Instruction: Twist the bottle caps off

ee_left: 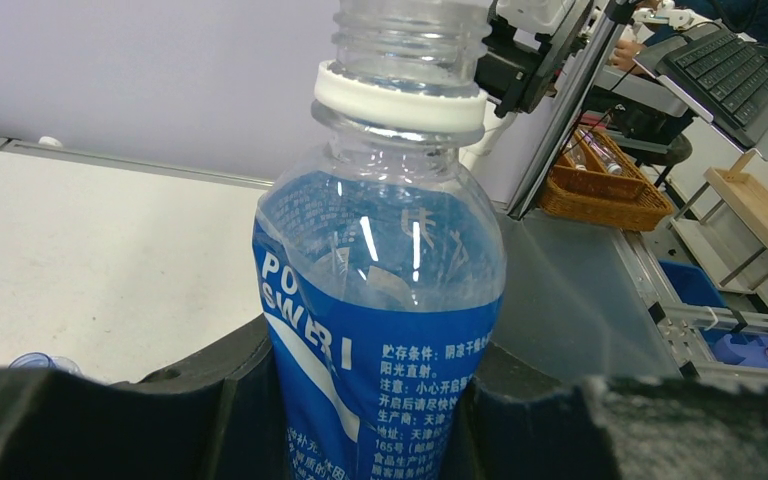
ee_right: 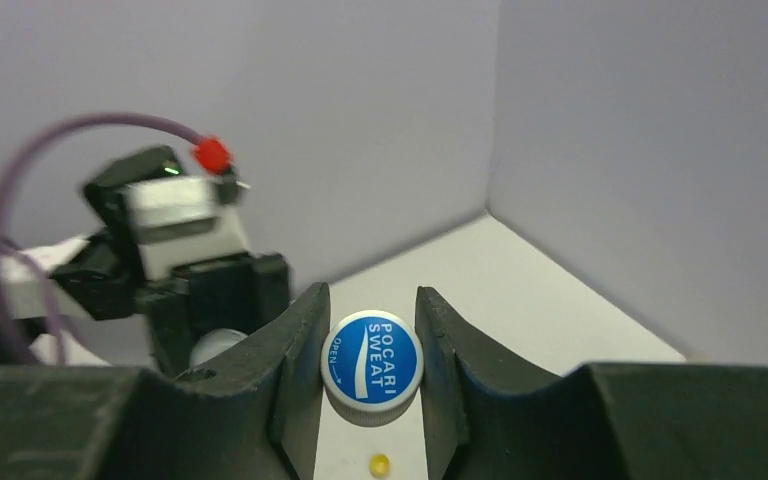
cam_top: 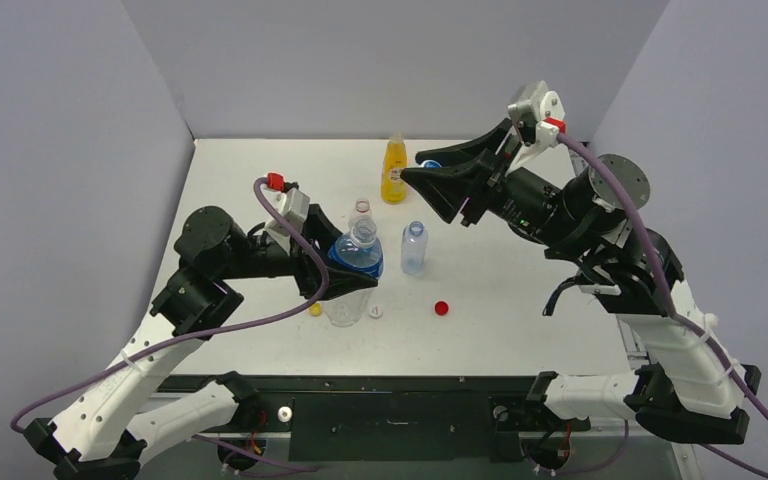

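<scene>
From above, the left arm [cam_top: 210,260] bends low at centre-left, left fingers [cam_top: 350,283] clamped on the blue-label bottle [cam_top: 357,250]; the right arm [cam_top: 600,215] reaches high at upper right, right fingers [cam_top: 420,176] pinching a blue cap [cam_top: 431,163]. Left wrist: the bottle [ee_left: 380,330] stands centre-frame, neck uncapped. Right wrist: the cap [ee_right: 371,362] is gripped at lower centre.

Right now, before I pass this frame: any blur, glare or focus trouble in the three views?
Top view: even light, soft shadows on the table, all sharp. Left wrist view: the blue-label bottle is crisp, with white glare streaks on its clear shoulder. Right wrist view: the blue cap shows its print sharply, while the left arm behind it is smeared.
</scene>
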You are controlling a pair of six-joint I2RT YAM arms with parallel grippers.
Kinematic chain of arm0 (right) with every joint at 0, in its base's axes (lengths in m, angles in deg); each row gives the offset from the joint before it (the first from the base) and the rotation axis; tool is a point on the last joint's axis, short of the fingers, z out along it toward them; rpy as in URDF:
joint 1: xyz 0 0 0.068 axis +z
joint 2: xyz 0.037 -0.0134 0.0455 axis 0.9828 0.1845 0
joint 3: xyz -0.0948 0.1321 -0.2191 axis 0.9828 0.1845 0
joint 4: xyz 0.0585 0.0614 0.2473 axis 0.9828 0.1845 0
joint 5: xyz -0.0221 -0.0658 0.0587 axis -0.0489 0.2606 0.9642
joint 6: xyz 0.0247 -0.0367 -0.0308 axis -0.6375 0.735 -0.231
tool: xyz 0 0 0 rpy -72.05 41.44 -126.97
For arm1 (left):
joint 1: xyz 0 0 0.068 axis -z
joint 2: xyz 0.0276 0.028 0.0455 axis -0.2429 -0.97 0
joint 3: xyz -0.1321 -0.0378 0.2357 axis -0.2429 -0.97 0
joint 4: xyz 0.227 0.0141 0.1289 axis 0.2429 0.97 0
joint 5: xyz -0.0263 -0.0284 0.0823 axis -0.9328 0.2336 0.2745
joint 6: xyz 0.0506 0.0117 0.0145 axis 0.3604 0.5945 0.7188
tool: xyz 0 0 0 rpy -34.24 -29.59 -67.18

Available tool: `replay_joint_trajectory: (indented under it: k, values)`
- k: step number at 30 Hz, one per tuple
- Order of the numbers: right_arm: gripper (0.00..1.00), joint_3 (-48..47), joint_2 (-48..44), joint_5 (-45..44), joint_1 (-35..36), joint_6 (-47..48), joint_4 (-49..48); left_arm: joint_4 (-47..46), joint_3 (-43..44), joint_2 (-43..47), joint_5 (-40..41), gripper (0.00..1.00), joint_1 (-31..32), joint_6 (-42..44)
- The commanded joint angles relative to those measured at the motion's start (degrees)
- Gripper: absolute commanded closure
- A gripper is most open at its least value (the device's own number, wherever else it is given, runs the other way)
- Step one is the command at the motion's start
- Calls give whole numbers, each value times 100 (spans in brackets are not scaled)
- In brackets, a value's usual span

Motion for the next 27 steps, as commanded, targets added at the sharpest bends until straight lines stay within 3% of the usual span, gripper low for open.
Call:
replay_joint_trajectory:
  k: [1,6,11,17,27]
  values:
    - [100,859,-431,-864,-807,-418,119,-241,-63,163,-112,74,-44,38]
    - [100,2618,-803,-2198,-2266,-1386,362,-194,-234,357,-134,71,-51,267]
    - [100,4122,-819,-2410,-3138,-2032,142,-21,-378,483,-36,70,-41,683]
    - [100,5591,-384,-2825,-3224,-2494,-535,324,-564,650,222,69,-33,1221]
    - [100,6755,966,-2841,-3084,-3293,-2042,440,-685,787,432,66,-4,1511]
